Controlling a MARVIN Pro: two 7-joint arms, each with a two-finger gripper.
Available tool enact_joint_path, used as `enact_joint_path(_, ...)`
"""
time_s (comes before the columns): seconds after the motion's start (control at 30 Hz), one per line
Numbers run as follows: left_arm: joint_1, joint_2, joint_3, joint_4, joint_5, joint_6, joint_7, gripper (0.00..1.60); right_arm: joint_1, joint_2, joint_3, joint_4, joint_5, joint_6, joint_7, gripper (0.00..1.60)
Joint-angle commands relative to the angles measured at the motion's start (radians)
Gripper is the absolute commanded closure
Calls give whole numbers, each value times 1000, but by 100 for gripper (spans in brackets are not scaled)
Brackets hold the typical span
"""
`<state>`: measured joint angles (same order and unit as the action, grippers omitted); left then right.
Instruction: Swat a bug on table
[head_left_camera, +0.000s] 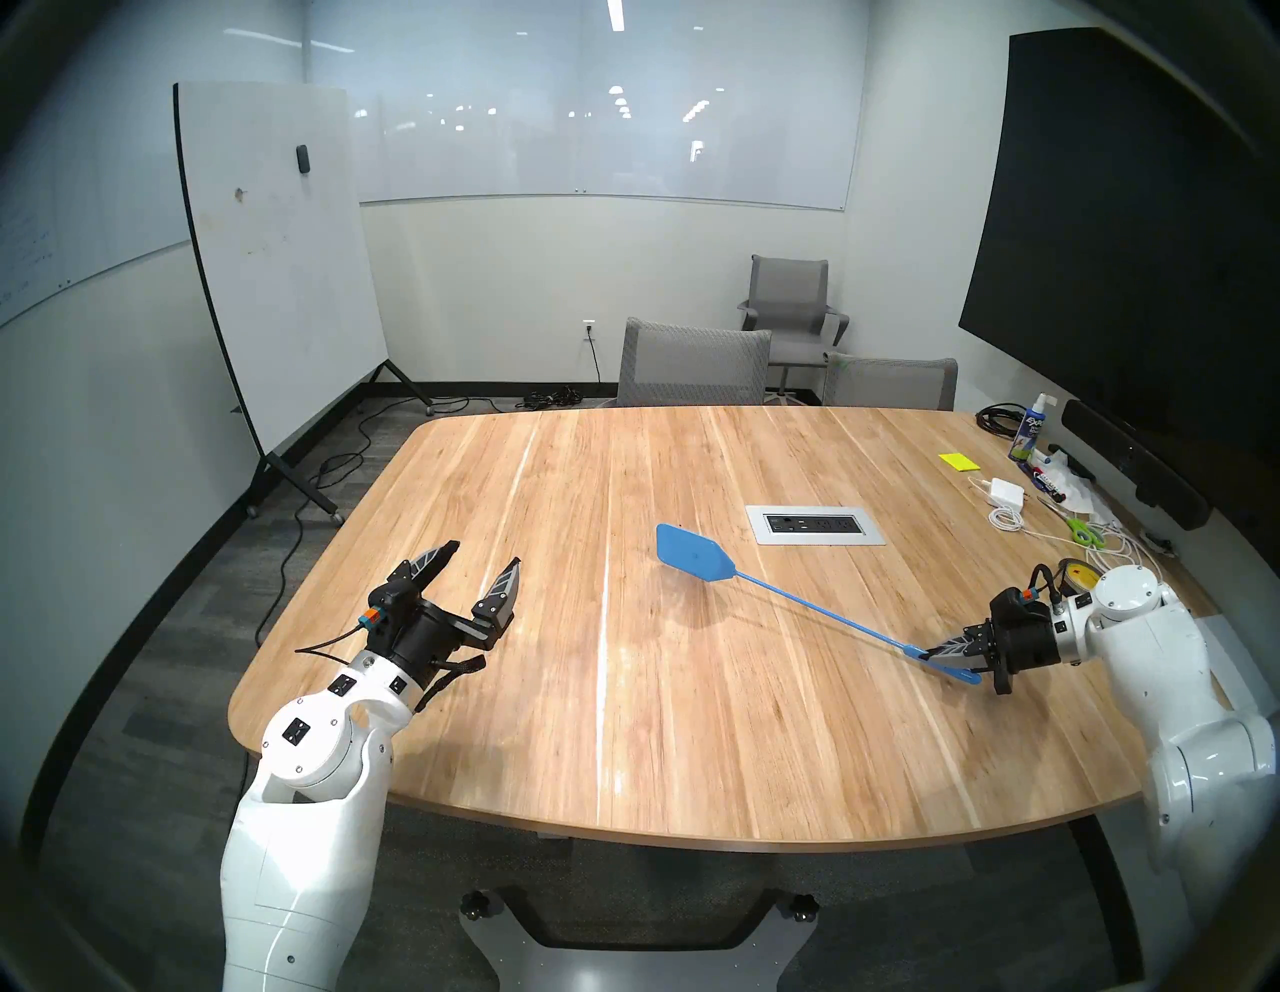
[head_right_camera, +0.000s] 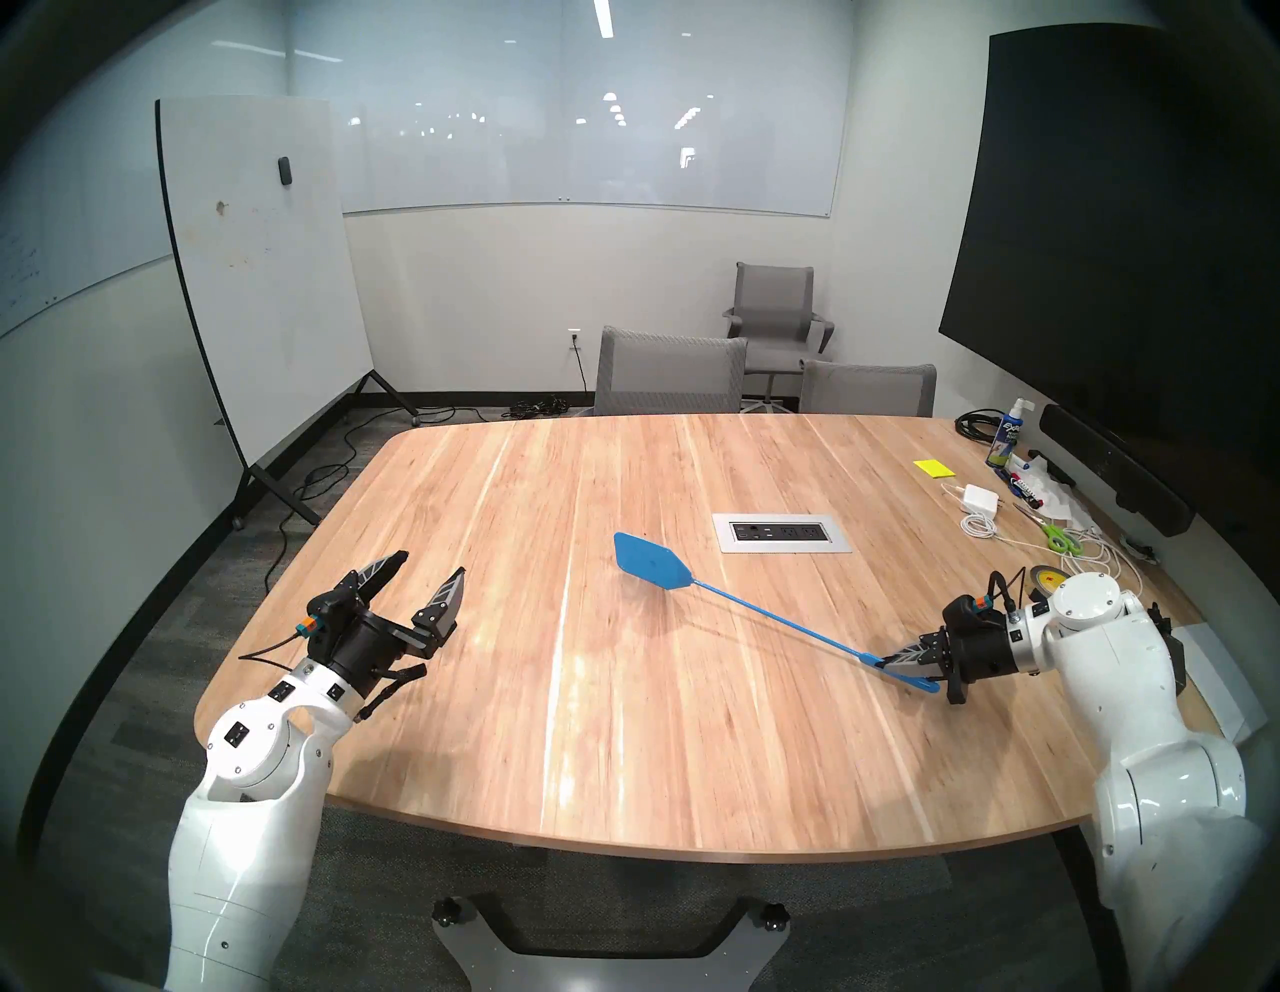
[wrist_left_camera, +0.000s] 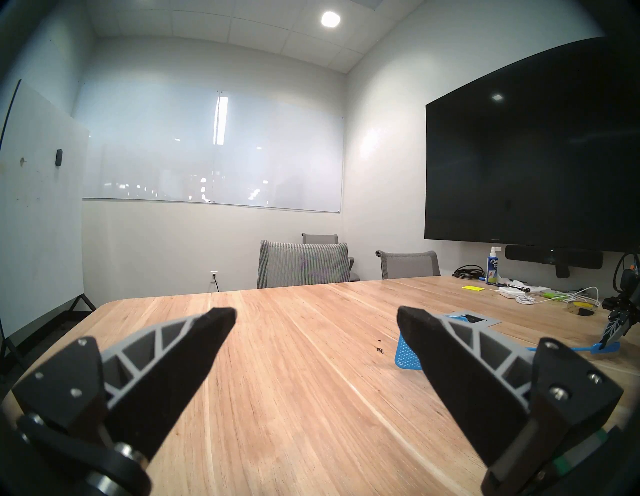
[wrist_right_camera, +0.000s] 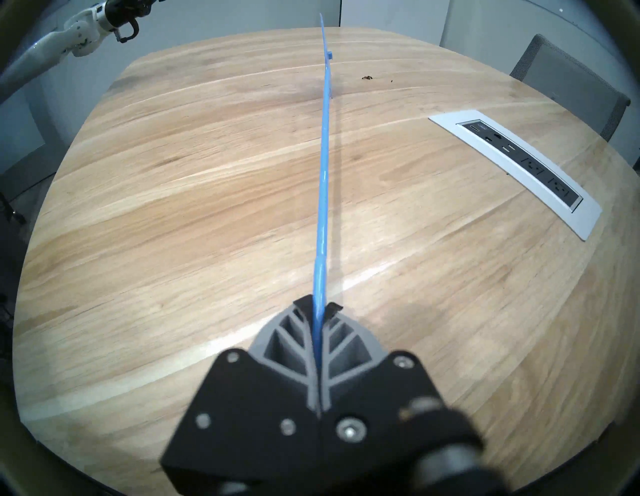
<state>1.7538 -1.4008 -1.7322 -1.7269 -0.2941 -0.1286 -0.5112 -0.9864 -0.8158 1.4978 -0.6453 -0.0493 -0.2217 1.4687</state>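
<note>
**Swatter raised over the desk, bug beside its head**

Nearest the robot, the left gripper (head_left_camera: 476, 569) hangs over the near-left part of the desk (head_left_camera: 692, 727), its two fingers spread wide apart with nothing between them. On the near right, the right gripper (head_left_camera: 950, 659) is clamped tight on the end of the handle of a blue fly swatter (head_left_camera: 783, 596); in the right wrist view the fingertips (wrist_right_camera: 334, 307) pinch the flat blue handle from both sides.

The handle runs from that gripper up and to the left, toward the middle of the desk. The swatter's head (head_left_camera: 692, 552) is held clear of the wood, with a soft shadow on the planks below it.

The bug (wrist_left_camera: 379, 350) is a tiny dark speck lying on the desk near the centre. In the left wrist view it sits just to the left of the blue head, apart from it; in the right wrist view it (wrist_right_camera: 366, 77) shows to the right of the head's edge, with a still smaller dark fleck beside it. The head views do not resolve it.

Just beyond the swatter's head, to the right, is the inset silver outlet panel (head_left_camera: 816, 524). Further off, along the far-right edge, lie a white charger with cable (head_left_camera: 1006, 493), green scissors (head_left_camera: 1082, 532), a yellow sticky pad (head_left_camera: 956, 461) and a spray bottle (head_left_camera: 1028, 431). Grey chairs (head_left_camera: 695, 365) stand at the far edge.
</note>
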Motion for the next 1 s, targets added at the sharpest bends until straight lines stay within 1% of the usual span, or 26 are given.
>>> enact_joint_path(0.0,-3,2,0,-19,1,0,-1,0,-53,52,48,-53,36,25,11,160)
enact_joint_path(0.07,-3,2,0,-19,1,0,-1,0,-62,55,54,-60,39,28,12,160)
enact_joint_path(0.1,-3,2,0,-18,1,0,-1,0,-88,63,72,-84,48,36,12,160)
enact_joint_path(0.27,-3,2,0,-18,1,0,-1,0,-172,84,123,-164,72,64,14,160)
enact_joint_path(0.33,-3,2,0,-18,1,-1,-1,0,-184,87,130,-175,76,68,14,160)
enact_joint_path(0.37,-3,2,-1,-18,1,-1,-1,0,-219,94,151,-208,84,80,13,160)
enact_joint_path(0.47,-3,2,-1,-18,1,-1,-1,0,-269,105,184,-253,95,96,15,160)
enact_joint_path(0.53,-4,2,-1,-17,1,-1,-1,0,-278,111,196,-255,94,103,15,160)
enact_joint_path(0.57,-4,2,-1,-17,1,-1,-1,0,-309,116,215,-282,102,112,15,160)
enact_joint_path(0.6,-4,2,-1,-17,1,-1,-1,0,-310,118,222,-273,102,118,15,160)
enact_joint_path(0.77,-4,2,-1,-17,1,-1,-2,0,-396,132,292,-314,119,134,14,160)
enact_joint_path(0.8,-4,2,-1,-17,1,-1,-2,0,-370,129,292,-280,109,133,15,160)
enact_joint_path(0.83,-4,2,-1,-17,1,-1,-2,0,-411,134,314,-312,119,139,13,160)
enact_joint_path(0.87,-4,2,-1,-17,1,-1,-2,0,-411,134,314,-312,119,139,13,160)
enact_joint_path(0.97,-4,2,-1,-18,1,-1,-1,0,-469,133,371,-346,127,154,3,160)
